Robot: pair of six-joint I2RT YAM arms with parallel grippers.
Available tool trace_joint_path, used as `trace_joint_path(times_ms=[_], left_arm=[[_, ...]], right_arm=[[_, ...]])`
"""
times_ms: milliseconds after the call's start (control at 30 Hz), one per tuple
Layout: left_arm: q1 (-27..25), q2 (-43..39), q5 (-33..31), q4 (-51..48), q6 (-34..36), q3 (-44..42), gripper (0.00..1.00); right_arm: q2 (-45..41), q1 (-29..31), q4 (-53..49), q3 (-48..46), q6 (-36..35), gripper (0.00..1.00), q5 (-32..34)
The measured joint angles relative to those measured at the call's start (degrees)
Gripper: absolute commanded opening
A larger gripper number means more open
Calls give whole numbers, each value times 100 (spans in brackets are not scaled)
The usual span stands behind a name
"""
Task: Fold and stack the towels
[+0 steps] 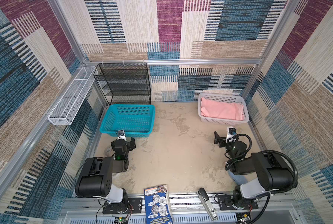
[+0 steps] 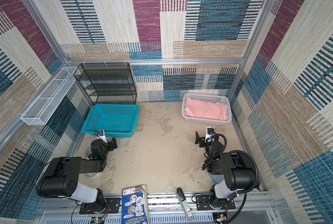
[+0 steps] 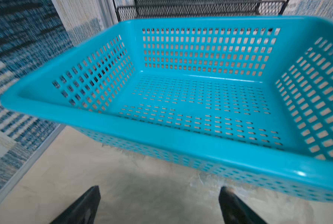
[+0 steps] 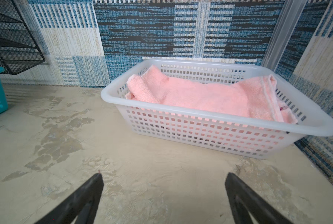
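One pink towel (image 1: 221, 111) (image 2: 205, 111) (image 4: 200, 95) lies loosely folded in the white plastic basket (image 1: 223, 122) (image 4: 210, 116) at the back right. It fills the basket, and whatever lies under it is hidden. My right gripper (image 1: 223, 136) (image 4: 163, 175) hovers over the bare table just in front of that basket, open and holding nothing. My left gripper (image 1: 126, 139) (image 3: 159, 189) is also open with nothing in it, close to the front wall of the teal basket (image 1: 126, 131) (image 3: 161, 133), which holds nothing.
A black mesh shelf (image 1: 126, 83) stands behind the teal basket. A white wire tray (image 1: 70, 97) hangs on the left wall. At the front edge lie a blue printed box (image 1: 158, 205) and a stapler-like tool (image 1: 207, 203). A bluish patch (image 1: 236, 177) shows under the right arm.
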Motion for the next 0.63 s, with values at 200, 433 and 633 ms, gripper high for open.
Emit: trace_joint_path(times_ms=[200,433,633], left_arm=[[9,44,125,-7,-44,306,100],[-74,87,72,-81,-46,413,100],[-79,87,22,-81,-46,413,100]], right_arm=[[2,-13,13,11,0,100,0],[2,-15,13,13,0,100,0],[20,-17,9,59,2,100,0]])
